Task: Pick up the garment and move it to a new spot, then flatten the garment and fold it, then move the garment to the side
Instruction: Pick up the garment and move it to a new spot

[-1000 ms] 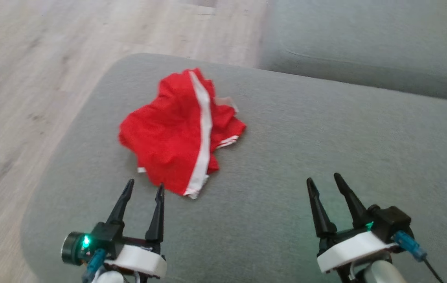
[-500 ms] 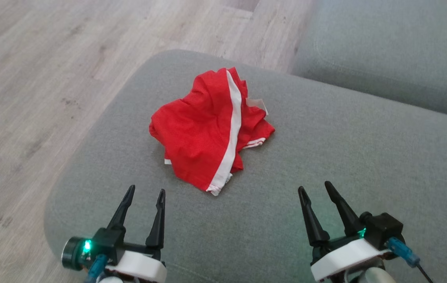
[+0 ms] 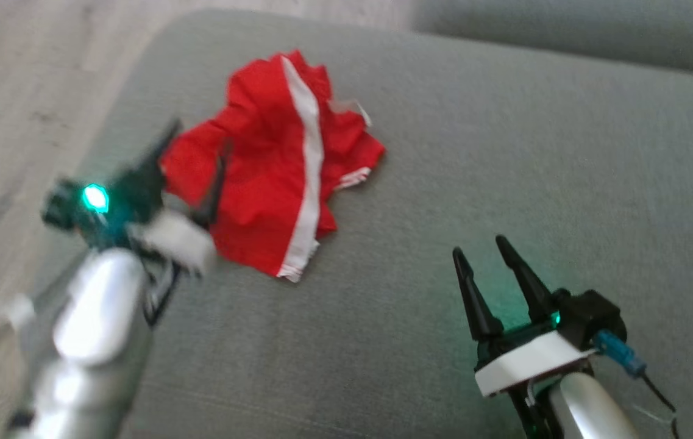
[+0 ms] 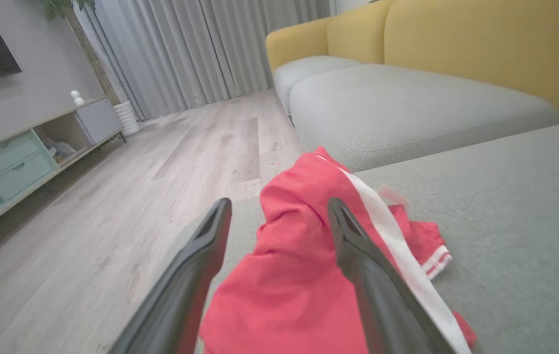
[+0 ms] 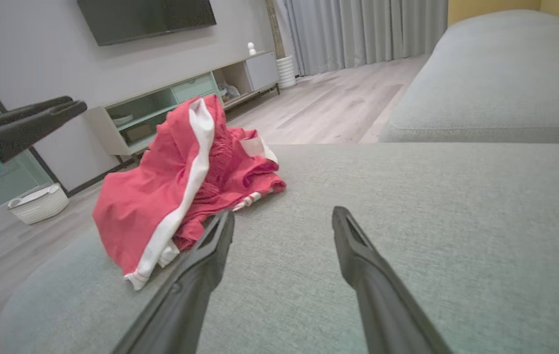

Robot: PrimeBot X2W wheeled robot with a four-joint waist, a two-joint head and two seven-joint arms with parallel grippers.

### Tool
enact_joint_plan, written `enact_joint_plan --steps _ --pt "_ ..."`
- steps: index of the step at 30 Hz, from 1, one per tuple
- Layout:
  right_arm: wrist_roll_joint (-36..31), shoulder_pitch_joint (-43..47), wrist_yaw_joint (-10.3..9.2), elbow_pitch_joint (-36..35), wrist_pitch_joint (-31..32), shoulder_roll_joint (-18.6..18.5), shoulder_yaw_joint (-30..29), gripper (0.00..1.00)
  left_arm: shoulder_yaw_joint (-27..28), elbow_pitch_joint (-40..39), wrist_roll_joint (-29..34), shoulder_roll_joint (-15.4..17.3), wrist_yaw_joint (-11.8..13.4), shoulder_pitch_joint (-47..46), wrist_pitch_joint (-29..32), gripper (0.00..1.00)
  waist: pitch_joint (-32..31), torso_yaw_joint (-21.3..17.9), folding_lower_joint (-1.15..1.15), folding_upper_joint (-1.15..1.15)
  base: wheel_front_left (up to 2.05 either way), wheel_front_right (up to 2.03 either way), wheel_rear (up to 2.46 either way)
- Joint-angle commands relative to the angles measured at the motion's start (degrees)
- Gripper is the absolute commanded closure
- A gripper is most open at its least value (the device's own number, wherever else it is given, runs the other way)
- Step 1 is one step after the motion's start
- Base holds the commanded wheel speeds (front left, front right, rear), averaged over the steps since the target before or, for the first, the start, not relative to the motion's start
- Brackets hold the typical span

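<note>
Head cam overhead; wrist cams low, share garment (image 3: 273, 177).

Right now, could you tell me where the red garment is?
In the head view the red garment lies crumpled on the grey cushion, left of centre, with the open left gripper at its left edge.

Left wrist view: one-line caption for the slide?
Open left gripper frames the crumpled red, white-striped garment on the grey sofa cushion, wood floor and curtains beyond.
</note>
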Motion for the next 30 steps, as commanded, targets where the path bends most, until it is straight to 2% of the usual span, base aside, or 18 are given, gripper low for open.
enact_joint_plan --steps 1,3,7,11,12,13,14,17,23,24,30 --pt "-0.34 -2.37 -0.04 -2.09 -0.63 -0.26 1.37 0.0 0.21 -0.05 -1.36 2.49 -0.26 -3.29 1.22 0.0 3.89 -3.64 -0.02 0.0 0.0 0.0 0.0" --pt "-0.19 -3.16 -0.04 -2.5 -0.63 -0.26 1.05 0.0 -3.89 2.91 -3.62 4.92 -0.29 -7.67 3.77 0.0 5.49 -4.94 -0.02 0.0 0.0 0.0 0.0" --pt "-0.51 -4.31 -0.04 -2.48 -0.63 -0.26 1.36 0.0 -9.23 8.24 -8.18 8.77 -0.31 -14.49 5.06 0.0 7.6 -7.06 -0.02 0.0 0.0 0.0 0.0" --pt "-0.66 -5.14 -0.04 -2.63 -0.63 -0.26 1.21 0.0 -12.93 13.18 -15.25 10.28 -0.32 -18.32 7.19 0.0 8.96 -8.51 -0.02 0.0 0.0 0.0 0.0" --pt "-0.73 -5.37 -0.04 -2.7 -0.63 -0.26 1.13 0.0 -13.8 14.07 -17.24 10.59 -0.32 -19.04 7.97 0.13 9.25 -8.75 -0.02 0.0 0.0 0.0 0.0" --pt "-0.78 -5.57 -0.04 -2.75 -0.63 -0.26 1.01 0.0 -15.24 14.68 -18.46 11.13 -0.32 -19.77 8.56 0.66 9.45 -8.92 -0.02 0.0 0.0 0.0 0.0" --pt "-0.85 -5.73 -0.04 -2.79 -0.63 -0.26 0.84 0.0 -16.7 15.05 -19.64 11.65 -0.32 -20.39 8.82 1.0 9.55 -9.05 -0.02 0.0 0.0 0.0 0.0" --pt "-0.71 -5.93 -0.04 -2.82 -0.63 -0.26 0.25 0.0 -18.2 15.92 -23.04 13.01 -0.32 -22.32 6.71 1.0 9.3 -9.31 -0.02 0.0 0.0 0.0 0.0" --pt "-0.21 -5.23 -0.04 -2.19 -0.63 -0.26 0.14 0.0 -19.31 16.47 -25.46 13.73 -0.32 -24.16 0.18 1.0 6.68 -9.25 -0.02 0.0 0.0 0.0 0.0" --pt "0.09 -4.79 -0.04 -2.09 -0.63 -0.26 0.0 0.0 -18.77 15.66 -26.22 13.56 -0.32 -24.95 -3.33 1.0 5.13 -9.15 -0.02 0.0 0.0 0.0 0.0" --pt "1.03 -3.79 -0.04 -2.22 -0.63 -0.26 -0.39 0.0 -19.95 8.92 -28.18 12.73 -0.33 -25.23 -6.39 1.0 1.01 -9.45 -0.02 0.0 0.0 0.0 0.0"
